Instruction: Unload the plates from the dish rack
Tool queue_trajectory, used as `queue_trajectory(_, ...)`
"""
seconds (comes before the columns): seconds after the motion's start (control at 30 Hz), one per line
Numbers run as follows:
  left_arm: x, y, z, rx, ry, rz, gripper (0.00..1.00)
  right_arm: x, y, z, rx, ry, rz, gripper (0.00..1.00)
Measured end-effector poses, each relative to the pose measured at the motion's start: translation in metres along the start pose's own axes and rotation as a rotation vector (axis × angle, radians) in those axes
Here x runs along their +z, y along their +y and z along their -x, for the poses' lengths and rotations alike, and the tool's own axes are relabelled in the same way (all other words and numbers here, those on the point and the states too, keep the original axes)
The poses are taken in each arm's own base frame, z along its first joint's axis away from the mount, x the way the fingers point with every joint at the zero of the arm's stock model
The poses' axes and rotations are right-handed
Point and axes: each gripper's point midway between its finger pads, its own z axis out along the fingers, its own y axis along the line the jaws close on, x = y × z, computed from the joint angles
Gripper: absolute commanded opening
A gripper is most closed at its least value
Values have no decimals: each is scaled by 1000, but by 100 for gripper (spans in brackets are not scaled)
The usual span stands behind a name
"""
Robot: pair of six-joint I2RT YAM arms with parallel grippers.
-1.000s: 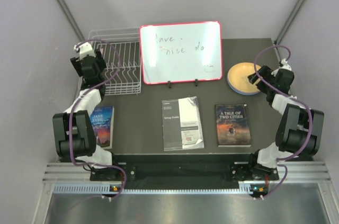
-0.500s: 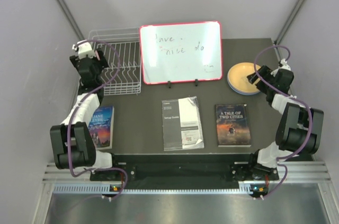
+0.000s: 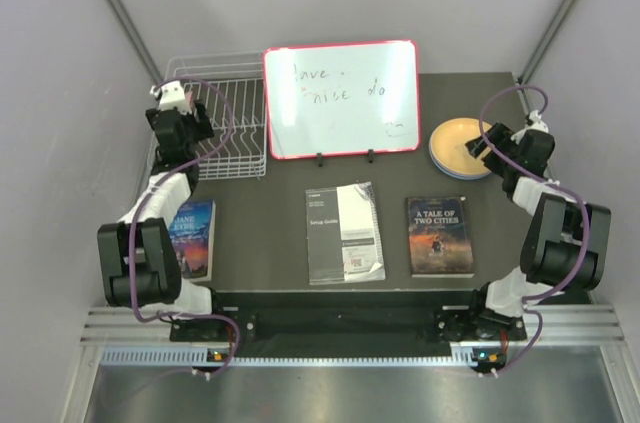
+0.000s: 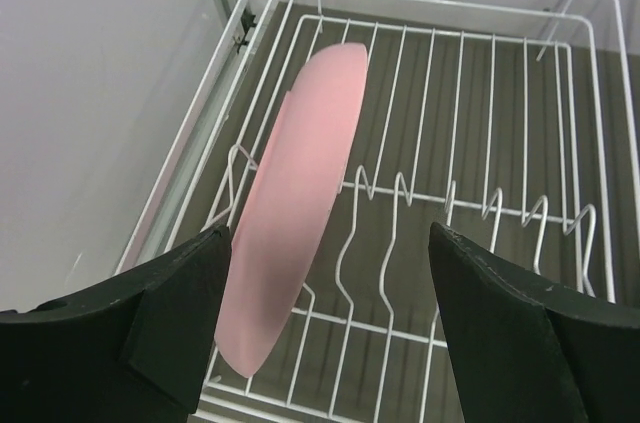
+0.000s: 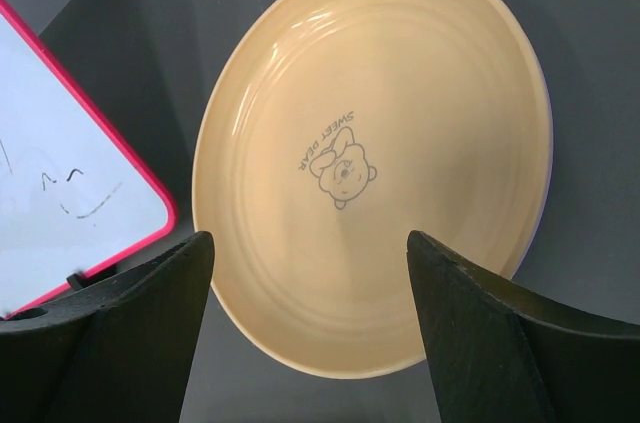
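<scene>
— So, what's on the left?
— White wire rack (image 3: 235, 143): thin rods with zigzag slot wires. One pink plate (image 4: 300, 203) stands on edge in its left slots. It is round, smooth matte plastic, tilted a little.
— And the left gripper (image 4: 328, 238)?
— Jaws wide apart above the rack. The plate shows between the black fingers, close by the left one. I cannot tell whether it touches.
— Middle of the table (image 3: 270, 243)?
— A "JANE EYRE" paperback (image 3: 192, 238) lies near the left arm. Next comes a red-framed whiteboard (image 3: 340, 100), propped upright, with "have" and "nice" legible in handwriting. In front lie a grey "Setup Guide" booklet (image 3: 344, 233) and "A TALE OF TWO CITIES" (image 3: 439, 236).
— Right side?
— A tan plate (image 5: 375, 158) lies flat on the dark matte top. It is glossy and ringed, printed with a small bear and "SWEET BEAR". A lavender rim (image 5: 546, 183) peeks out beneath its right edge.
— The right gripper (image 5: 308, 238)?
— Spread open too, over the tan plate, gripping nothing. The plate lies right of centre, reaching under its right finger.
</scene>
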Motion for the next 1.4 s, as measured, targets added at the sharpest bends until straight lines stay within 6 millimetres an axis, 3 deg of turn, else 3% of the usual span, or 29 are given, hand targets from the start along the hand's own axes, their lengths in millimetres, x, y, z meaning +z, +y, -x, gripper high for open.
queue_trajectory(0.2, 3, 7, -15, 36, 44, 40, 77, 2, -3, -5, 6, 14, -3, 78)
queue_trajectory(0.37, 12, 28, -28, 50, 79, 172, 42, 4, -3, -7, 13, 22, -1, 78)
queue_trajectory(0.47, 13, 37, -36, 67, 97, 227, 31, 4, -3, -7, 14, 21, 0, 78)
queue_trajectory(0.63, 7, 57, -33, 141, 100, 341, 2, 4, -3, -7, 13, 20, 1, 78)
queue_trajectory(0.7, 2, 66, -33, 165, 103, 400, 0, 4, -3, -7, 14, 21, 1, 78)
queue_trajectory(0.83, -5, 58, -27, 221, 81, 451, 0, 4, -3, -7, 14, 21, 0, 78)
queue_trajectory(1.1, -18, 28, 5, 374, -43, 571, 0, 4, -3, -7, 13, 21, -1, 78)
queue_trajectory(1.4, -43, 27, 42, 389, -139, 739, 0, -6, -1, -4, -30, 21, -21, 79)
